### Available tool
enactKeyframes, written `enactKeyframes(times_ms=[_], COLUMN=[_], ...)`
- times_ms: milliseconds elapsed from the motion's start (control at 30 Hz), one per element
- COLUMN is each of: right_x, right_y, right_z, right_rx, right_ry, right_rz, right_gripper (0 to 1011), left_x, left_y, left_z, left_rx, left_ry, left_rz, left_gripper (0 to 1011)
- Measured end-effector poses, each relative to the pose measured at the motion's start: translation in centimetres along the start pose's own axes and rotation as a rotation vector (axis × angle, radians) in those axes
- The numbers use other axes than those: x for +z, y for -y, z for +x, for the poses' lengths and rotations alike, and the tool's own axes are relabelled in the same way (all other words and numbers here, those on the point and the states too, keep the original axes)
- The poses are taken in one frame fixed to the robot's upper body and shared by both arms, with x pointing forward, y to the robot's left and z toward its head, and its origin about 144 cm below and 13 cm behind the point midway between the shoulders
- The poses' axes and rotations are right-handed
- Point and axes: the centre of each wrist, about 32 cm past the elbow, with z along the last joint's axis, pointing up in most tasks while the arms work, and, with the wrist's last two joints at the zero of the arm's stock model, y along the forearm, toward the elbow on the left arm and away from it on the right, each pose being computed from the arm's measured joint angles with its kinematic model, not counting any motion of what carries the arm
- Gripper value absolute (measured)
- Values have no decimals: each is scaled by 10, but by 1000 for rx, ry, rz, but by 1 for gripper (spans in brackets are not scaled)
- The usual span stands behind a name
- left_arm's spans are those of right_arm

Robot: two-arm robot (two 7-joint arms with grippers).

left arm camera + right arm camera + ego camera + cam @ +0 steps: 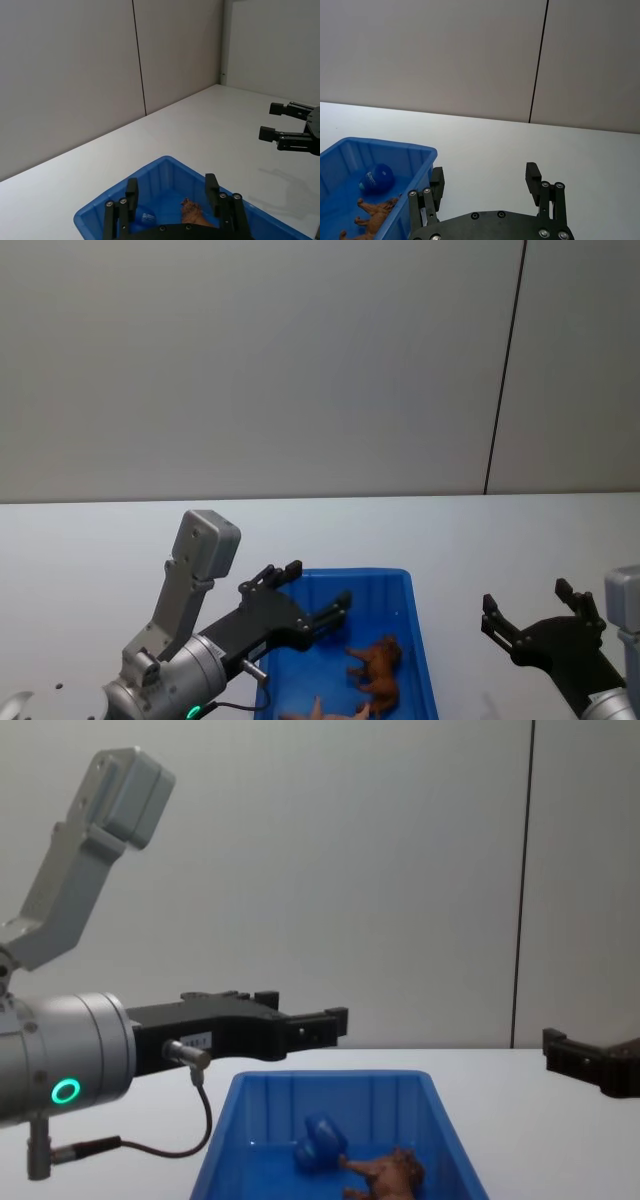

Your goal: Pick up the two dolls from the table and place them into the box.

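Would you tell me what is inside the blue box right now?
Inside the box lie the brown lion doll and the blue doll, close together on its floor. The nearest part of the floor is cut off from view.

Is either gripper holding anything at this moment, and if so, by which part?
Nothing is held. The left gripper and right gripper are both open and empty; both dolls lie in the box.
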Motion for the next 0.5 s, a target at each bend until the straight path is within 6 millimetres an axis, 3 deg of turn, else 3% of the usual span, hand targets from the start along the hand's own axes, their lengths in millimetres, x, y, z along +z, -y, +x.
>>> enactKeyframes(times_ms=[233,500], right_x=[0,0], right_y=[0,0], right_z=[0,0], right_rx=[0,0], right_ry=[0,0], right_rz=[0,0], right_gripper=[1001,1001], left_x=[0,0], left_y=[1,2], left_z=[-1,-1], left_rx=[-14,-22], left_ry=[-2,-4], left_rz=[-5,-8], left_gripper=[1000,1003])
